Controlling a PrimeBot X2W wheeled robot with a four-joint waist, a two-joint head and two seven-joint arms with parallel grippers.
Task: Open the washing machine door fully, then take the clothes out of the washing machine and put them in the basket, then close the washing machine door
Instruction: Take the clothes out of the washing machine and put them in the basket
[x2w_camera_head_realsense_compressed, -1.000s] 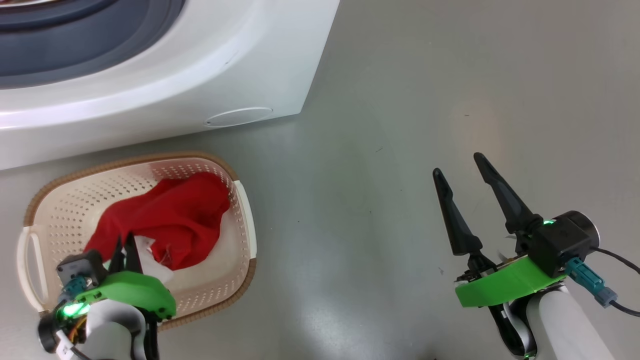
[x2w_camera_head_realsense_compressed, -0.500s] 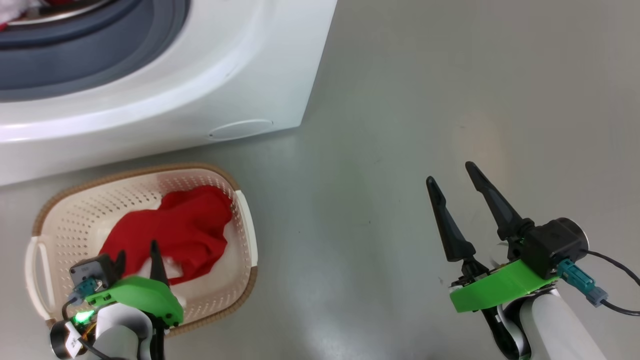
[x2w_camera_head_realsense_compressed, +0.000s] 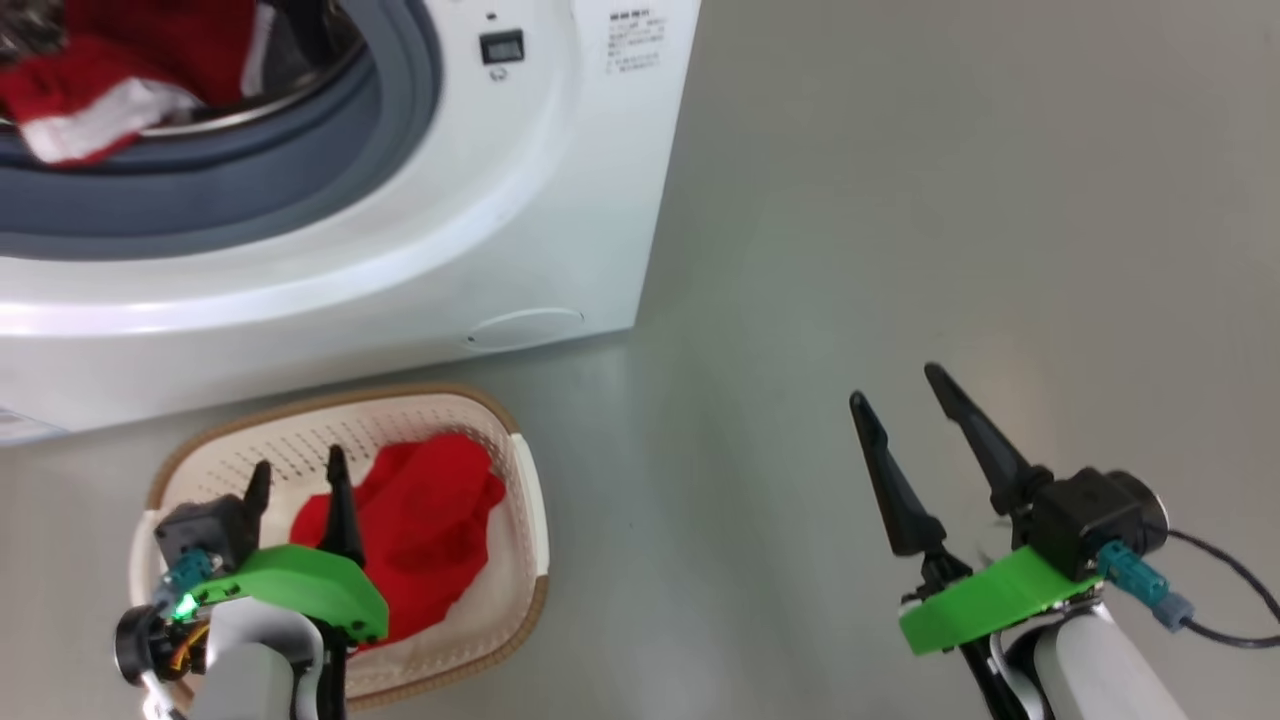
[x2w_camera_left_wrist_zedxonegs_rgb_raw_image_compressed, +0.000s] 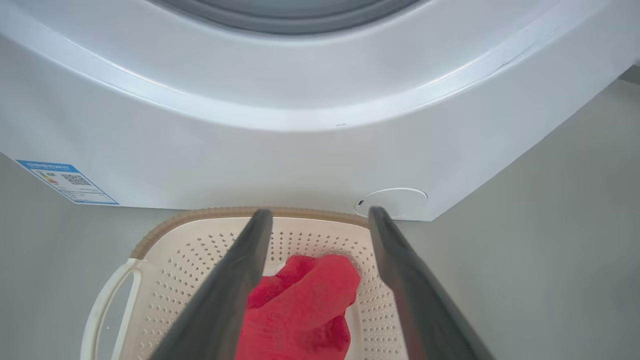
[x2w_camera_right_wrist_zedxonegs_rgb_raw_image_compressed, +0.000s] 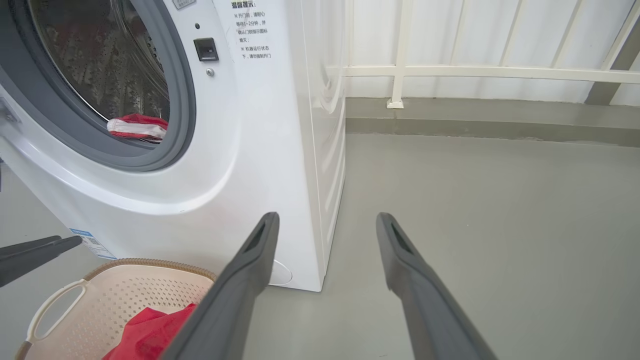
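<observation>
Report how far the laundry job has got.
Done: the washing machine stands open and one red garment lies in the basket. In hand: nothing; the left gripper hangs open over the basket, the right gripper open over the floor. Left: red and white clothes in the drum, then closing the door.

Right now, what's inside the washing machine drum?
Red-and-white clothes lie at the drum front, just behind the grey gasket. The drum's lower rear is hidden by the gasket; more could be there.
</observation>
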